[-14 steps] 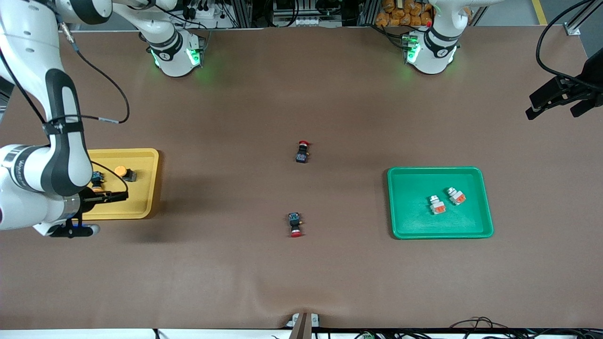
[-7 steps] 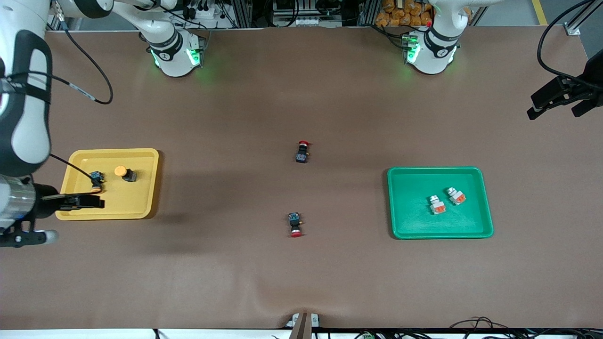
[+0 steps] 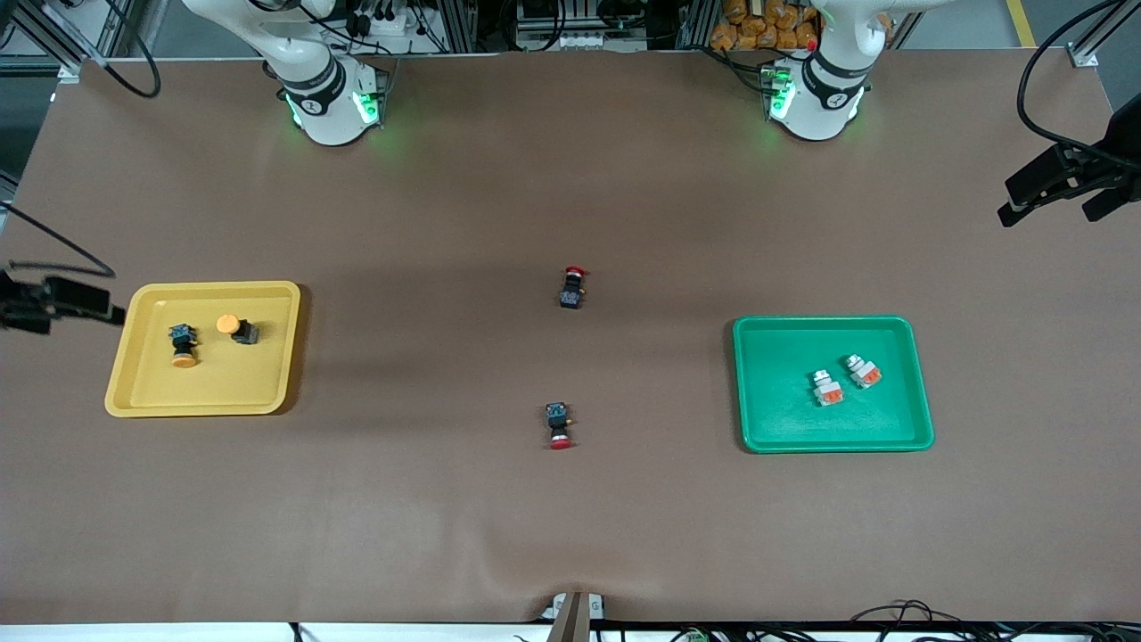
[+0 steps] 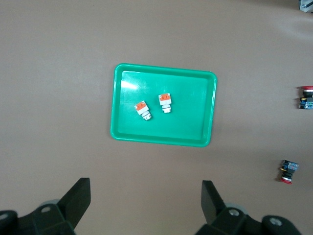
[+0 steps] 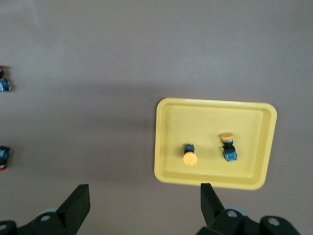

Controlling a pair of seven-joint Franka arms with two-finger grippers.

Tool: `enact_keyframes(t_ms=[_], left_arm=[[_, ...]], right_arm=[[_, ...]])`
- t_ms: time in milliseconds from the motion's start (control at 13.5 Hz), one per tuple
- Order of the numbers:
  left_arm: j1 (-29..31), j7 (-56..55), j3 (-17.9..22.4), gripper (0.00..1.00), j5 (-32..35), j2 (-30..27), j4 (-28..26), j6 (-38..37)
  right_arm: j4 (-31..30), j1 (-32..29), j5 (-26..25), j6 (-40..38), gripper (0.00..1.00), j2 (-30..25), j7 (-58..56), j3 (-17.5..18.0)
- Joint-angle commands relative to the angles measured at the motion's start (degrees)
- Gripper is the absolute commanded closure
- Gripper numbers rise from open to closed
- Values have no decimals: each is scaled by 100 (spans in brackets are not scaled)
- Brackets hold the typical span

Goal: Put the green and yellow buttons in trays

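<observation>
All four of the task's switches already lie in their trays: two black-bodied ones with orange-yellow caps (image 3: 184, 345) (image 3: 237, 328) side by side but apart in the yellow tray (image 3: 267, 397) at the middle left of the front view, and two white-bodied ones with orange blocks (image 3: 827, 388) (image 3: 863, 371) close together in the green tray (image 3: 775, 428) at the middle right. Both trays sit flat on the brown bench (image 3: 570, 535). Two red-capped switches (image 3: 573, 287) (image 3: 559, 424) lie loose in the centre of the frame, one above the other, and are no part of the job. The right claw (image 5: 142, 203) hangs high over the yellow tray with its fingers spread wide and nothing between them; the left claw (image 4: 144, 198) hangs likewise over the green tray, wide and empty. By my judgement the sorting is done. These switches look small, light and rigid, hard plastic that will neither bend nor bruise; the round caps are smooth and would likely roll or slip under a pinch, so the squarer body is the better hold, fingers across its flat sides. The shallow raised rims should keep them from sliding out.
</observation>
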Motion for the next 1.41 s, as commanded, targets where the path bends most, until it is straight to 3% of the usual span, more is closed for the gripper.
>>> enact_keyframes(t_ms=[0,370,666,814,1109,1331], left_arm=[[1,68,25,0,-51,-109,-47,-35],[1,68,25,0,-51,-109,-47,-35],[1,59,25,0,-51,-109,-47,-35],[1,68,25,0,-42,-109,-47,-35],[1,111,-2,0,-42,-100,-38,-35],[-8,156,-10,0,-42,-100,-38,-35]], right_arm=[[-402,85,-112,-200,0,-693,-28,27],[-1193,148,-297,-104,0,-1317,523,27],[-2675,182,-306,588,0,-2256,877,79],[-3477,148,-315,1089,0,-2740,975,290],[-3236,147,-841,1003,0,-2690,905,545],[-3067,77,-764,1012,0,-2575,913,519]])
